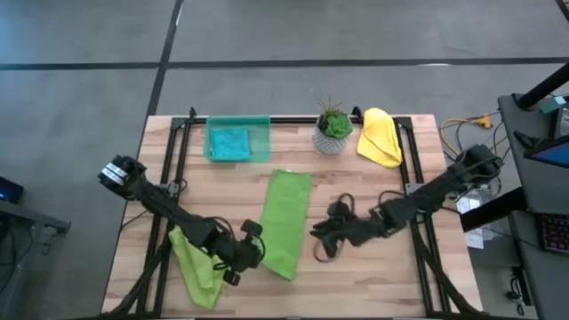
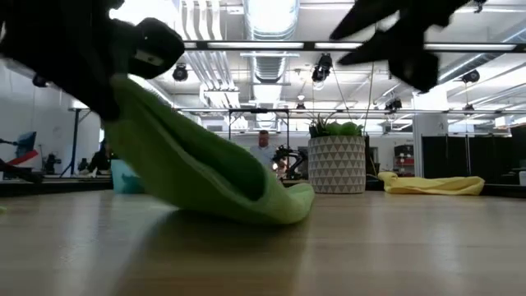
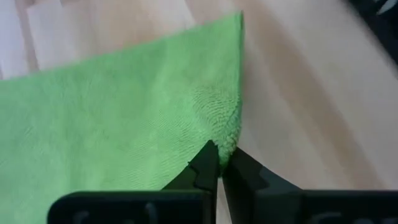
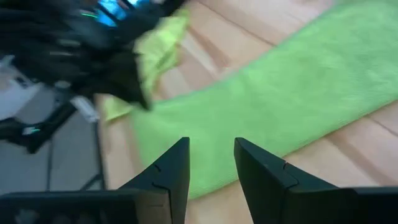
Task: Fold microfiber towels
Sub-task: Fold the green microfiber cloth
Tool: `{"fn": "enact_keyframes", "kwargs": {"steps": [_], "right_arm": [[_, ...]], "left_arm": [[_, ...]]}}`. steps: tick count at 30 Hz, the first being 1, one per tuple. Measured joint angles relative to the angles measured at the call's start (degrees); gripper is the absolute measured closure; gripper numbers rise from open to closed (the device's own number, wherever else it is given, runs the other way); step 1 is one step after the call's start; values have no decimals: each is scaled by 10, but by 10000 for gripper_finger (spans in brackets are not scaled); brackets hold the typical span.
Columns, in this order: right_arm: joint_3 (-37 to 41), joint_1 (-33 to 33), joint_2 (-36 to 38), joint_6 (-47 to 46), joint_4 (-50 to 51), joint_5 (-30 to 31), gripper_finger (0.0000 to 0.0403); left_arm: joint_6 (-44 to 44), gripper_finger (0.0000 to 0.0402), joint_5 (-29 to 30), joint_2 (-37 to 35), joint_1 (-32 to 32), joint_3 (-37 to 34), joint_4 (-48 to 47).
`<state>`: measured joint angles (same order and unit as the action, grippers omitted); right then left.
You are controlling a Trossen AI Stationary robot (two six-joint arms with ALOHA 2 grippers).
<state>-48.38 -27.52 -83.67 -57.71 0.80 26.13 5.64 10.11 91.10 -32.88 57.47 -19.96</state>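
A long folded lime green towel (image 1: 286, 218) lies mid-table. My left gripper (image 1: 256, 253) is at its left edge near the near end and is shut on it; it also shows in the left wrist view (image 3: 221, 157). My right gripper (image 1: 320, 240) hovers open just right of that towel, and in the right wrist view (image 4: 211, 152) it stands above it, touching nothing. A second lime green towel (image 1: 197, 267) lies crumpled under my left arm. A teal towel (image 1: 228, 142) lies in the green tray. A yellow towel (image 1: 380, 135) lies at the far right. My left gripper pinches the lime green towel's edge at a corner (image 3: 227, 144) between its two fingers, coming from the table's left. That side is lifted (image 2: 156, 123) and the cloth sags slack down to the part (image 2: 283, 205) that rests on the table.
A see-through green tray (image 1: 263, 126) stands at the far left of centre. A small potted plant (image 1: 332, 129) stands beside the yellow towel. Bare wood (image 1: 382, 284) lies at the near right. Black frame rails run along the table's sides.
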Motion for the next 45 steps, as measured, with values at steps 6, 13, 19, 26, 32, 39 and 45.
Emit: {"fn": "enact_keyframes", "kwargs": {"steps": [6, 13, 19, 26, 32, 39, 45], "right_arm": [[1, 81, -81, 14, -56, -109, 321], [-19, 102, -174, -4, -85, -145, 389], [-69, 95, -231, -12, -23, -162, 394], [-143, 91, -261, -5, 107, -156, 394], [-179, 51, -208, 66, 156, -70, 394], [-162, -20, -143, 104, 154, -28, 394], [-135, -64, -120, 118, 125, -19, 381]], "left_arm": [[1, 401, -15, -28, 12, 1, 40], [45, 401, -17, -36, 19, 1, 63], [60, 401, -18, -36, 21, 1, 76], [62, 402, -18, -37, 21, 2, 108], [107, 402, -19, -37, 25, 2, 105], [212, 402, -22, -37, 47, 2, 108], [295, 401, -40, -37, 68, 2, 148]]}}
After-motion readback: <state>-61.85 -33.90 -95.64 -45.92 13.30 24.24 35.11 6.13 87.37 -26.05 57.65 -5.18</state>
